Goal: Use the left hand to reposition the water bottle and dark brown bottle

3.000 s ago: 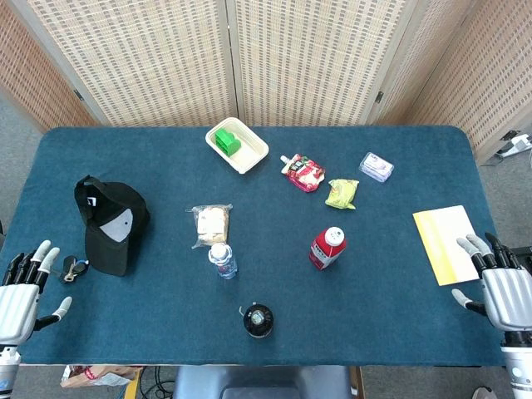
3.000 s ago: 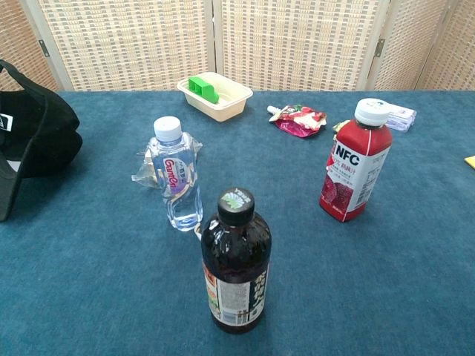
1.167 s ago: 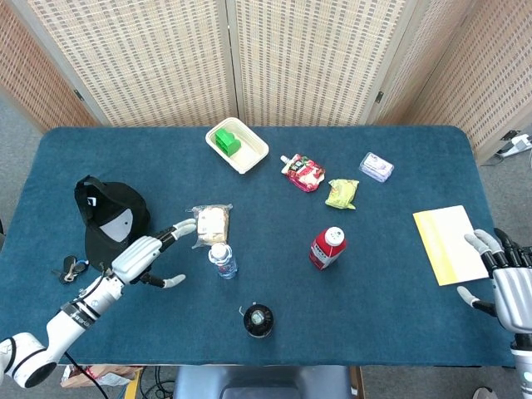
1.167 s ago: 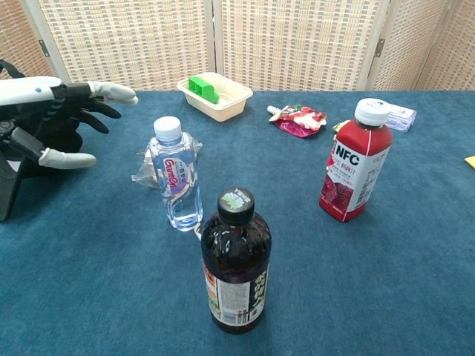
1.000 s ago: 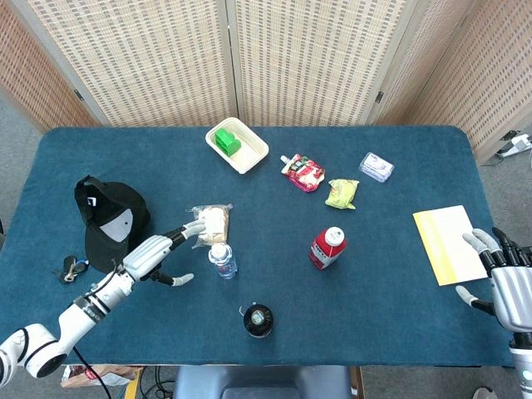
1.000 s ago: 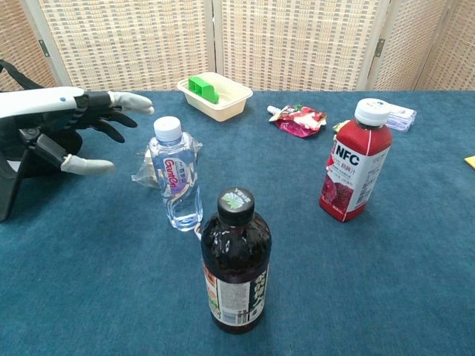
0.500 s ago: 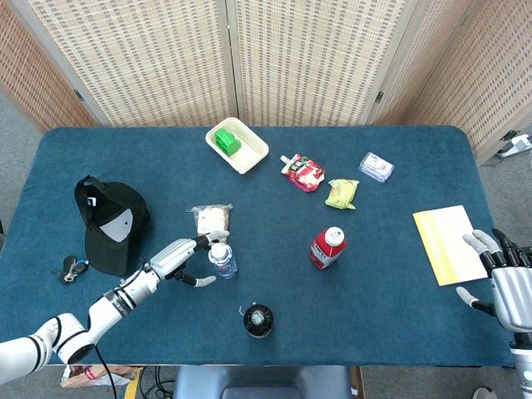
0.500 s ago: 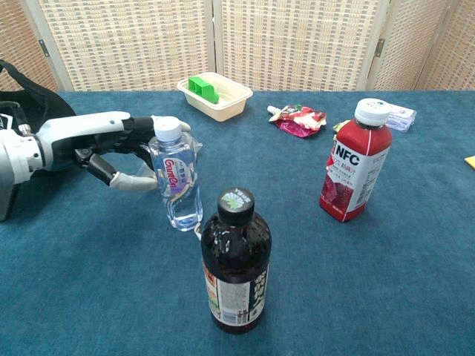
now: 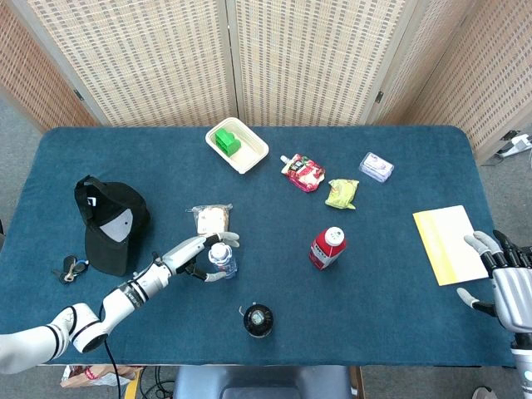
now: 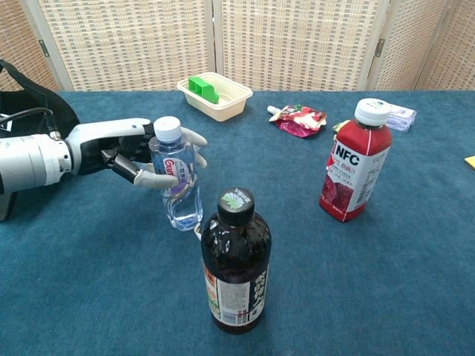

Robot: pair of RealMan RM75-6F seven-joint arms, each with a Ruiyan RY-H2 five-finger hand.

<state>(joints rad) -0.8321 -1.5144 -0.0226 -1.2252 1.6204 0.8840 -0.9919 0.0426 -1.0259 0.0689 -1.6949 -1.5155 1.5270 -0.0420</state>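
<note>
We catalogue the table (image 9: 399,158) from left to right, each place taken from the left robot hand.

- Keys (image 9: 72,268) and black cap (image 9: 110,223): well to the robot hand's left, untouched.
- Left robot hand (image 10: 141,159): three seconds ago it rested at the table's near left edge; it has since reached in and now wraps the water bottle, thumb across the front of the label, fingers behind. We judge the grip only just made, and the bottle is not yet lifted.
- Water bottle (image 10: 175,176): inside the robot hand, upright on the table, where it stood before.
- Snack packet (image 9: 211,219): just behind the robot hand.
- Dark brown bottle (image 10: 236,265): near, to the right and closer to the robot, upright, not moved; it waits for its turn.
- Tray with green block (image 9: 238,145): far behind.
- Red juice bottle (image 10: 355,162): well to the right, upright.
- Right robot hand (image 9: 509,295): far right, beside the yellow sheet (image 9: 449,243), fingers apart, holding nothing.

Judgement: the first of two repositionings is at the grasp stage.
</note>
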